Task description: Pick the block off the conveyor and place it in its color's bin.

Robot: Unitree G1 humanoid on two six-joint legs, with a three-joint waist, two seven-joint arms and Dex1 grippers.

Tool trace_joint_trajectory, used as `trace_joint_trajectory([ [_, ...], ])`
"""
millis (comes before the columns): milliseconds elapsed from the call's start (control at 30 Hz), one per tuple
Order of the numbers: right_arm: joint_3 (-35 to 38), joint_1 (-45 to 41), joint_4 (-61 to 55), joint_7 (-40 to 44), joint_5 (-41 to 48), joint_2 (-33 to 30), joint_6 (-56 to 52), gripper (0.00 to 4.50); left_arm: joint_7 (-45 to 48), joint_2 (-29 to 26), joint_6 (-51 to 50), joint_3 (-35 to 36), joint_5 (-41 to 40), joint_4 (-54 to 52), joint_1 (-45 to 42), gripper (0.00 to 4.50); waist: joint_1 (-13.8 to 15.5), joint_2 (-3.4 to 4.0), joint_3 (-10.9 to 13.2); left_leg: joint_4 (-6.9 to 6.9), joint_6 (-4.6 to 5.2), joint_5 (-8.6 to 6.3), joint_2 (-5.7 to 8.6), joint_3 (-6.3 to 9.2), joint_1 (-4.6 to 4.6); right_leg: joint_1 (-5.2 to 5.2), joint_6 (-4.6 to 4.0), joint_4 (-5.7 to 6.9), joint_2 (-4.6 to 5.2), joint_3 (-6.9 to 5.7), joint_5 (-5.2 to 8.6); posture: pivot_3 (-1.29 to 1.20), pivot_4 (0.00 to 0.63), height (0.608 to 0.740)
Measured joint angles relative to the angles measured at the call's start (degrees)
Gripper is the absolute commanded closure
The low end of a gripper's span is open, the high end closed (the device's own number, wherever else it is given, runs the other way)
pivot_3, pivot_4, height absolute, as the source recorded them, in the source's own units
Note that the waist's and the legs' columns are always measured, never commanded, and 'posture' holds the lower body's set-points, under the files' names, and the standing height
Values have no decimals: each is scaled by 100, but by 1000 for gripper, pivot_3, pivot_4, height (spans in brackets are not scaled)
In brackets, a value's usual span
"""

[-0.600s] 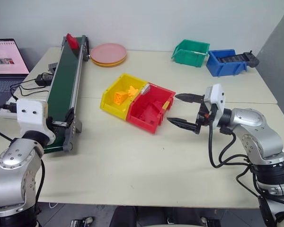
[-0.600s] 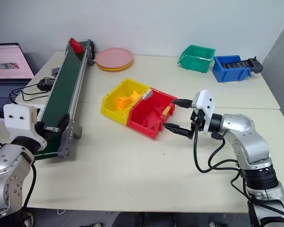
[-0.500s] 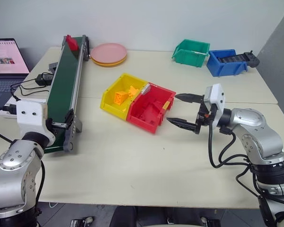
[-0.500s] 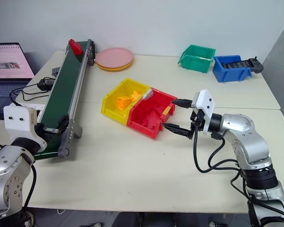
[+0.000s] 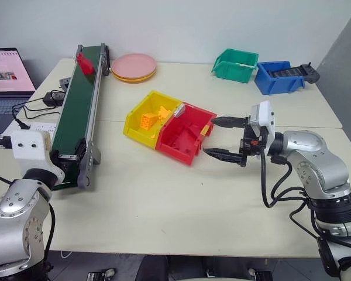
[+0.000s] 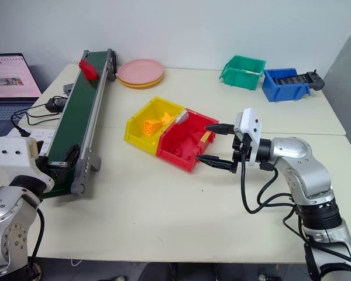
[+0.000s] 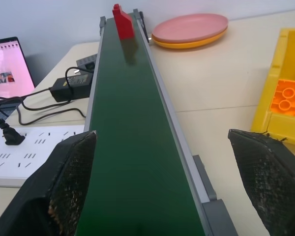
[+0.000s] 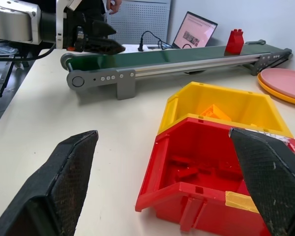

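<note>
Farther down conveyor (image 5: 76,114), block (image 5: 84,62) now.

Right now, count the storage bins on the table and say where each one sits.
4. The yellow bin and red bin sit joined mid-table, beside the conveyor. The green bin and blue bin sit side by side at the far right.
</note>
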State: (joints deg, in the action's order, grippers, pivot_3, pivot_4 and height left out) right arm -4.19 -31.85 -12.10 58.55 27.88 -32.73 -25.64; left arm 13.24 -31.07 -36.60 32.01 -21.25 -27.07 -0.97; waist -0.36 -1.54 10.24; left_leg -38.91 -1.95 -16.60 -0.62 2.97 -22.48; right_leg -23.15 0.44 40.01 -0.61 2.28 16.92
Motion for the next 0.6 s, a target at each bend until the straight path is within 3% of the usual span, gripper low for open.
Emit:
trace_joint_trajectory([
  [600,-161,-77,22,-124,-376,118,387,0,132,-220,6,-28,132,231,-145,42,3,0,0,0,0,0,1,2,-2,0,0,-1,1,-3,0,0,150,740],
])
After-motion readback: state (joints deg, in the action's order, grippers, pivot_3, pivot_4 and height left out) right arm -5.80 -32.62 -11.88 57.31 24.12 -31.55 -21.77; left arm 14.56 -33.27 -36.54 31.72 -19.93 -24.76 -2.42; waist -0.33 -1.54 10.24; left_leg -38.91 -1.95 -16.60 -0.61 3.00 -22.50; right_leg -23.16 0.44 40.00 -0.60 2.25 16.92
